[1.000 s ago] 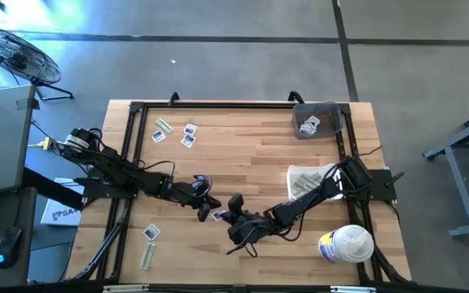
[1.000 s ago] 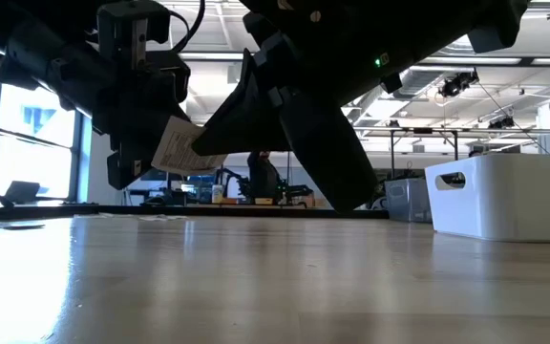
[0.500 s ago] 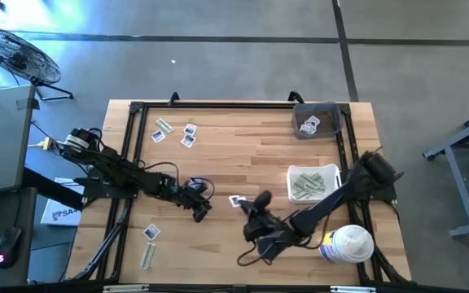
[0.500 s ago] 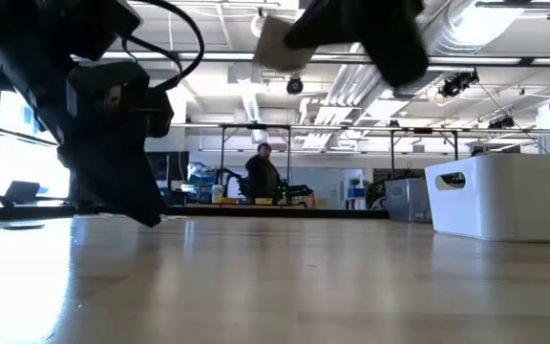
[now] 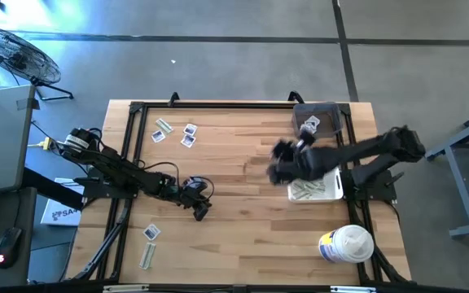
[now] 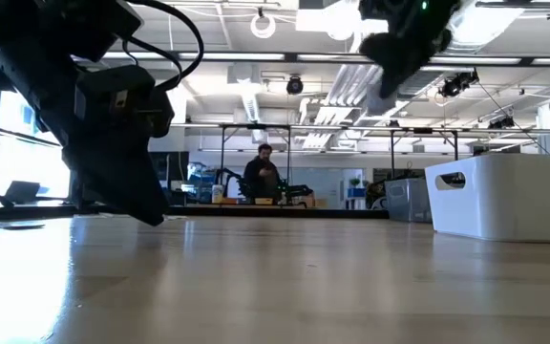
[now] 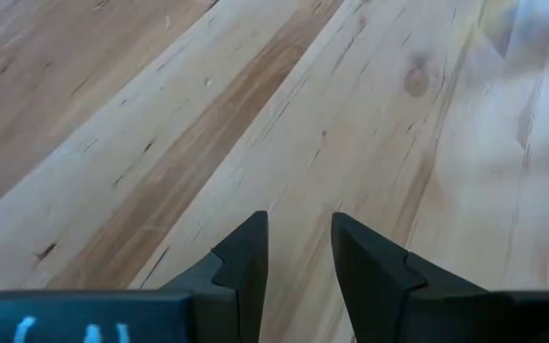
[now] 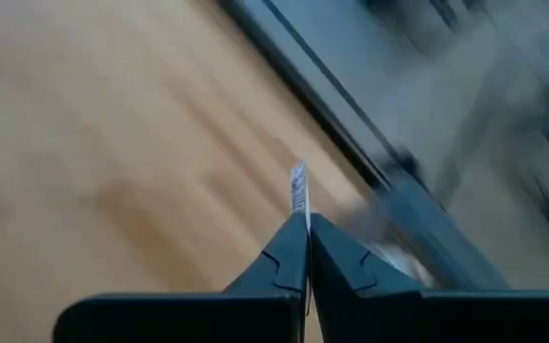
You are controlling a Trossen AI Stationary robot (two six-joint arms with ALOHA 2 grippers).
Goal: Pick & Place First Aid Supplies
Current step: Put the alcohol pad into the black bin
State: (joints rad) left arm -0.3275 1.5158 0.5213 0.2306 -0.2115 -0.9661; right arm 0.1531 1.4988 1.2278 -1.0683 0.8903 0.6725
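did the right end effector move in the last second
Yes. The right end effector, shut on a small sachet, went from the table's near middle toward the far right, now beside the white tray.

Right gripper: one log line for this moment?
right gripper: shut on square sachet, raised near white tray | left gripper: open, empty, low over table

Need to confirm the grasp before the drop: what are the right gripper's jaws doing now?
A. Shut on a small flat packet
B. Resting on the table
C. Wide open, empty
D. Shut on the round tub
A: the right gripper has its jaws pinched on a small printed packet standing edge-on above them.
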